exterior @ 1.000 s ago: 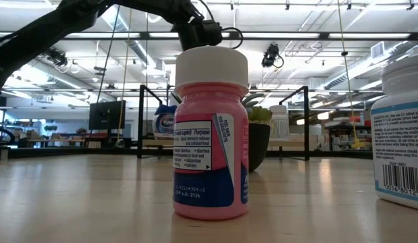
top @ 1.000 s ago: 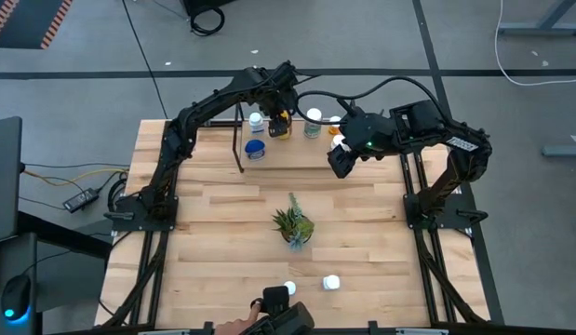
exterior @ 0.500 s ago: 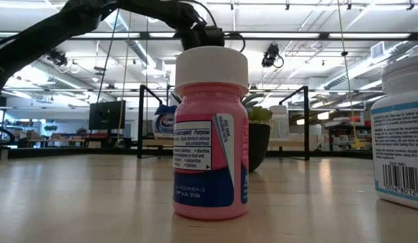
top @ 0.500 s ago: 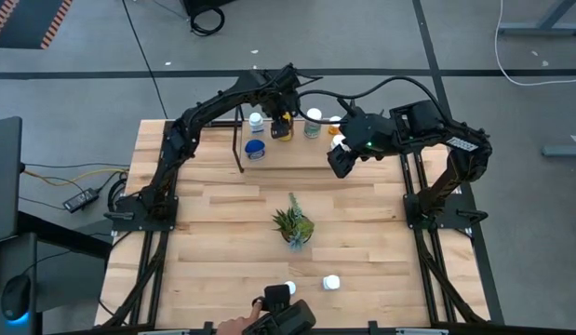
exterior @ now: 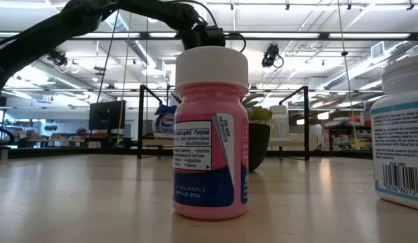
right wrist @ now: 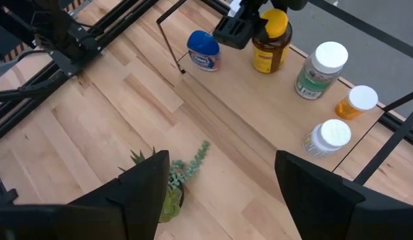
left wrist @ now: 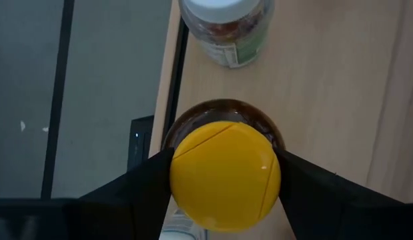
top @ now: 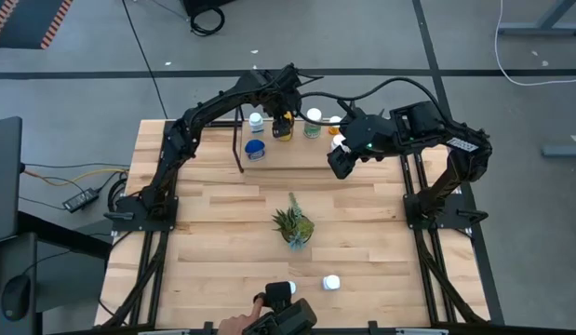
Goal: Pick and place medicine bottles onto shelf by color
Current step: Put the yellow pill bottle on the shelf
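The shelf (top: 289, 158) stands along the table's far edge. Several medicine bottles stand on it: a blue jar (right wrist: 203, 50), a white-capped bottle with a green label (right wrist: 323, 70), an orange bottle (right wrist: 356, 103) and a white jar (right wrist: 328, 137). A dark bottle with a yellow lid (left wrist: 225, 175) stands upright near the shelf's far edge, and my left gripper (top: 284, 119) is shut around its top. My right gripper (top: 338, 160) hangs open above the shelf's right part, holding nothing. A pink bottle (exterior: 211, 135) and a white one (exterior: 401, 135) stand near the table's front edge. My left gripper has the yellow lid's two opposite sides (left wrist: 174, 180) between its two fingers (left wrist: 149, 197), with no gap showing on either side. The fingers come steeply from above. The bottle is upright with its base on the shelf (right wrist: 259, 100).
A small spiky green plant (top: 293, 225) in a pot stands mid-table. A black wire upright (top: 239, 149) rises at the shelf's left end. A person's hand (top: 239, 326) with a dark device shows at the front edge. Bare wood lies left and right of the plant.
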`<act>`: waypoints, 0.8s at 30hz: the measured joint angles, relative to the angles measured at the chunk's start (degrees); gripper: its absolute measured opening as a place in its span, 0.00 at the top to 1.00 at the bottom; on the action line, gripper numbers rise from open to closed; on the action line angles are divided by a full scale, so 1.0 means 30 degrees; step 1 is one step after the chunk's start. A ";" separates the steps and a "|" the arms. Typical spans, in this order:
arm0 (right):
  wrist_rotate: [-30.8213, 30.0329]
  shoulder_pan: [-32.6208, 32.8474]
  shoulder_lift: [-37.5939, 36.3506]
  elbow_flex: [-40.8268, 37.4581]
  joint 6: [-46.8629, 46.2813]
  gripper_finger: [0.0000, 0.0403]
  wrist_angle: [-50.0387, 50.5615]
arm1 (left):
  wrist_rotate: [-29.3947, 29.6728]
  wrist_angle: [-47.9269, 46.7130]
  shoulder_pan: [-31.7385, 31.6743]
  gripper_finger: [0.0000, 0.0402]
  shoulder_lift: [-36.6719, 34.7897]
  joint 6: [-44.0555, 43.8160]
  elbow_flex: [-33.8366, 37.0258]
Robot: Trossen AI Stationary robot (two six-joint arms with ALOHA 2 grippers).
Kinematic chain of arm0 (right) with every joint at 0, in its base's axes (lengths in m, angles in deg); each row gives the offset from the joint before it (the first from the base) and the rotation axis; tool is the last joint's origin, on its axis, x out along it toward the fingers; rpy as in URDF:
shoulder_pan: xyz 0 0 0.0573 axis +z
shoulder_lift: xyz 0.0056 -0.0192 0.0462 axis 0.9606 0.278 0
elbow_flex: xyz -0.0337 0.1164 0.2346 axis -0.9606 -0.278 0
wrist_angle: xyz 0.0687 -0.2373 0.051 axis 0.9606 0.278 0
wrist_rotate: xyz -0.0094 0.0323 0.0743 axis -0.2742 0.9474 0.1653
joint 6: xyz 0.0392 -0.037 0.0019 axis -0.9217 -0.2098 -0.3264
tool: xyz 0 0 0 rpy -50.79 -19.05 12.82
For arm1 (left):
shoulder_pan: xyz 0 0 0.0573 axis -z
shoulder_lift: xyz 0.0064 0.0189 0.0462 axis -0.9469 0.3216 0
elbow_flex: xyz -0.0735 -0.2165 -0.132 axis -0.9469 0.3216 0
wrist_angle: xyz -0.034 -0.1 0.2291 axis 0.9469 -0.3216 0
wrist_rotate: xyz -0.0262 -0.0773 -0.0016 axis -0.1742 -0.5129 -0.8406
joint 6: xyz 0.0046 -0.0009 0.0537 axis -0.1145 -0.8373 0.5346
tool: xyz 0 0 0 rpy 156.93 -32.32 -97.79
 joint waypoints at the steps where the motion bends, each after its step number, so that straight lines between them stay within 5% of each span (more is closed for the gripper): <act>1: 0.0000 0.0000 -0.0001 0.0000 0.0008 0.31 0.0000 | 0.0031 0.0075 -0.0004 0.36 0.0000 0.0007 0.0007; 10: 0.0000 0.0000 -0.0001 0.0000 0.0045 0.31 -0.0002 | 0.0489 0.0204 -0.0004 0.33 -0.0013 0.0320 0.0022; 24: 0.0002 0.0208 -0.0001 0.0000 0.0069 0.31 -0.0004 | 0.2434 0.0110 0.0010 0.12 -0.0266 0.0364 -0.0425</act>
